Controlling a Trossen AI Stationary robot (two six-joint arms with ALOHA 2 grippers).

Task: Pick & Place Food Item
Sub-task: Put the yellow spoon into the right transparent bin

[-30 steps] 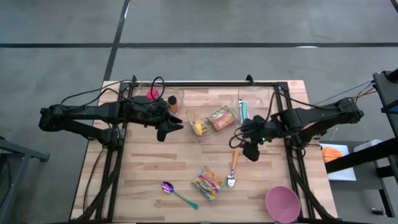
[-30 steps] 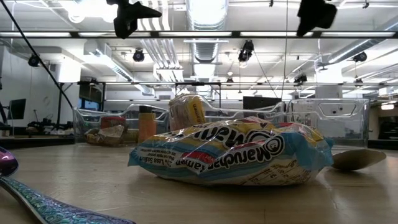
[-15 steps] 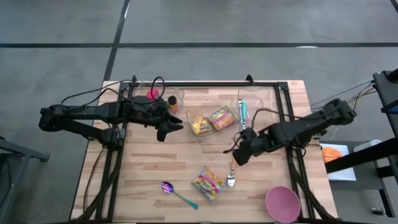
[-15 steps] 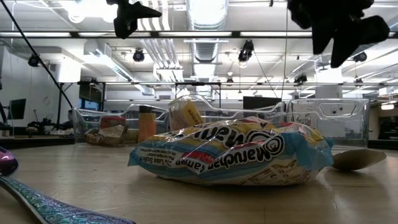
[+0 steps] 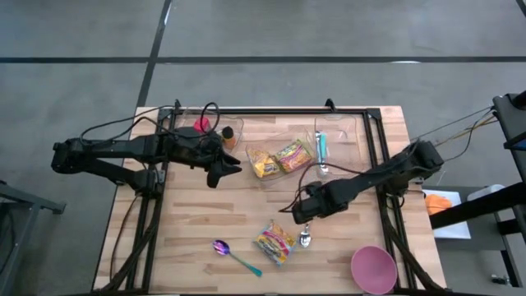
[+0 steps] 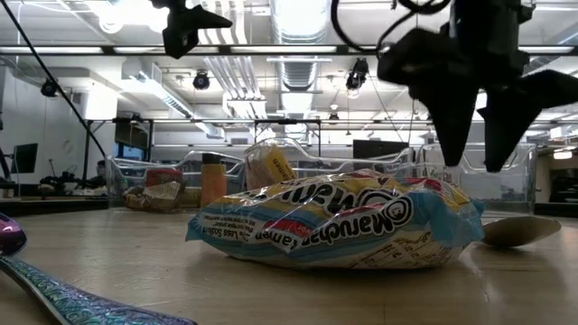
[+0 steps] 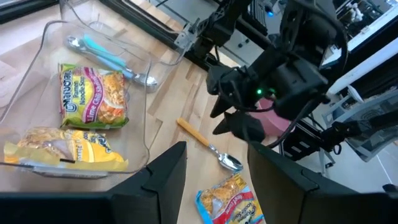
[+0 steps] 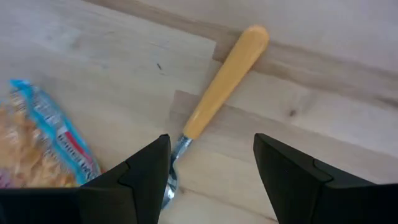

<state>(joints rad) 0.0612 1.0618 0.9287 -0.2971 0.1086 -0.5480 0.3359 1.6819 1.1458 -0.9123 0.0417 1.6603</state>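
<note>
A yellow and blue ramen packet point(image 5: 275, 241) lies flat on the wooden table near its front edge; it also shows in the low view point(image 6: 334, 221) and at the edge of the right wrist view point(image 8: 37, 143). My right gripper point(image 5: 302, 212) is open and empty. It hangs above the table point(image 6: 470, 126) just right of the packet, over a wooden-handled spoon point(image 8: 224, 84). My left gripper point(image 5: 226, 168) is open and empty, held high over the table's left middle.
A clear bin point(image 5: 261, 177) at the back middle holds two more ramen packets. A second clear bin point(image 5: 343, 131) holds a teal spoon. A purple spoon point(image 5: 234, 255) lies left of the packet. A pink bowl point(image 5: 374, 268) stands at the front right. Bottles point(image 5: 215, 131) stand at the back left.
My right gripper has gone toward the table's left and near edges and come down, from beside the right-hand bin to a place over the wooden-handled spoon next to the ramen packet. It has stayed open. The packet has kept still.
</note>
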